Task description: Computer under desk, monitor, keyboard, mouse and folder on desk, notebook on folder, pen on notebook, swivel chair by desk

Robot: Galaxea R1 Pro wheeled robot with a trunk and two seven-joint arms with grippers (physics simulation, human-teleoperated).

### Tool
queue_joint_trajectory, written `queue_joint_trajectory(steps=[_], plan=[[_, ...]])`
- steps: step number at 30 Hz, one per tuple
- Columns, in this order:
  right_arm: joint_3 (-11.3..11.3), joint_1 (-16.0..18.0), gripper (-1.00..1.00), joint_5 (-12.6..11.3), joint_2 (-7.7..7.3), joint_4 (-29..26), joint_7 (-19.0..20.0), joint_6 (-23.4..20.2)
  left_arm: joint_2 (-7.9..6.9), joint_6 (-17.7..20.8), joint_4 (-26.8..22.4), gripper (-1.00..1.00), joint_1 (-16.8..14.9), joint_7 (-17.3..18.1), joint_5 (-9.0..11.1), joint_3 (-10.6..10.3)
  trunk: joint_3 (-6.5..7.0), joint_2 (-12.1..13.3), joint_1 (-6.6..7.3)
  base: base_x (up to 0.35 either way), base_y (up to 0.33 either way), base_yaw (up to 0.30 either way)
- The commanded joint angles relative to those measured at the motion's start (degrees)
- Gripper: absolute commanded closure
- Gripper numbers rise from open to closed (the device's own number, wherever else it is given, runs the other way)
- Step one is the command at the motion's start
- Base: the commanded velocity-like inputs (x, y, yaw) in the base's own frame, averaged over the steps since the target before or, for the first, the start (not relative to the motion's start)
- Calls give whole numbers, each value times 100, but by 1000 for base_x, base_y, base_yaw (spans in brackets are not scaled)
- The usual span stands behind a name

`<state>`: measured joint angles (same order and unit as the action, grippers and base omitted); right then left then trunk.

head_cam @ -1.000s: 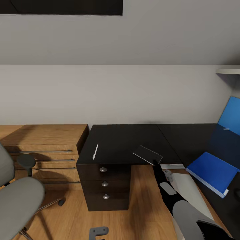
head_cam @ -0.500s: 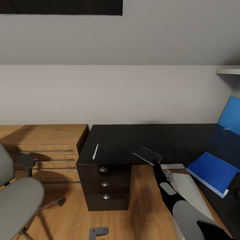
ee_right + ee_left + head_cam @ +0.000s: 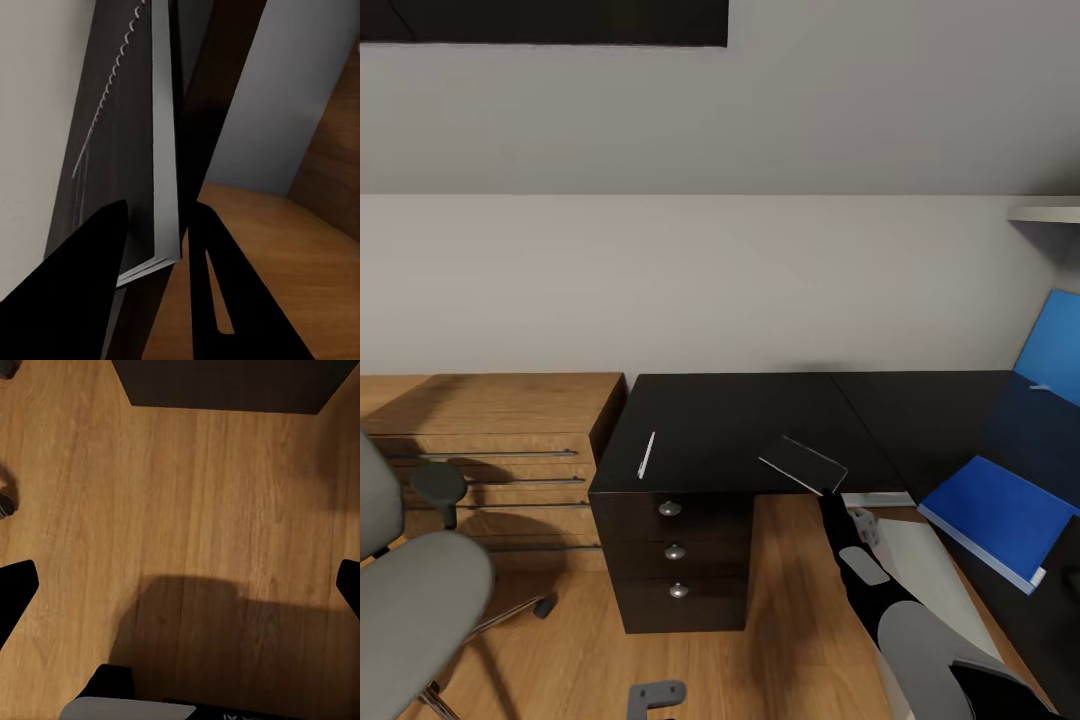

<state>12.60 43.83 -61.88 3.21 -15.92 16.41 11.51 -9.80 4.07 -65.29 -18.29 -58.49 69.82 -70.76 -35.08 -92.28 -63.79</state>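
Nearest in the head view, the right arm reaches up from the lower right; its hand (image 3: 828, 492) meets the near edge of the notebook (image 3: 803, 464), a dark spiral-bound book lying at the front edge of the counter (image 3: 740, 420). In the right wrist view the two fingers (image 3: 90, 270) straddle the notebook (image 3: 166, 150), one on either face of its grey edge: the hand is closed on it. The left hand's fingertips (image 3: 16, 585) stand wide apart over bare plank floor (image 3: 195, 495).

At lower left stands the chair (image 3: 415, 590), well apart from the counter. The folder (image 3: 995, 515) lies flat on the counter's right wing. The pen (image 3: 647, 453) lies near the counter's left edge, above the drawer unit (image 3: 675, 550). A wooden cabinet (image 3: 490, 420) adjoins the counter on the left, against the grey wall.
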Motion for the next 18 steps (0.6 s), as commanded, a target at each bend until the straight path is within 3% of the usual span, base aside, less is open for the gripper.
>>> queue_joint_trajectory(steps=[1,10,18], plan=[[11,5,100,-78,-1,11,37,7,-4,41,-10,-100,-8,-31,4,-13,-6,-3,0,0,0,0],[13,6,100,-78,-5,10,54,9,-3,41,-10,-100,-8,-31,4,-13,-6,-3,0,0,0,0],[9,6,100,-78,-3,10,63,9,3,41,-10,-100,-8,-31,5,-13,138,318,176,0,0,0]])
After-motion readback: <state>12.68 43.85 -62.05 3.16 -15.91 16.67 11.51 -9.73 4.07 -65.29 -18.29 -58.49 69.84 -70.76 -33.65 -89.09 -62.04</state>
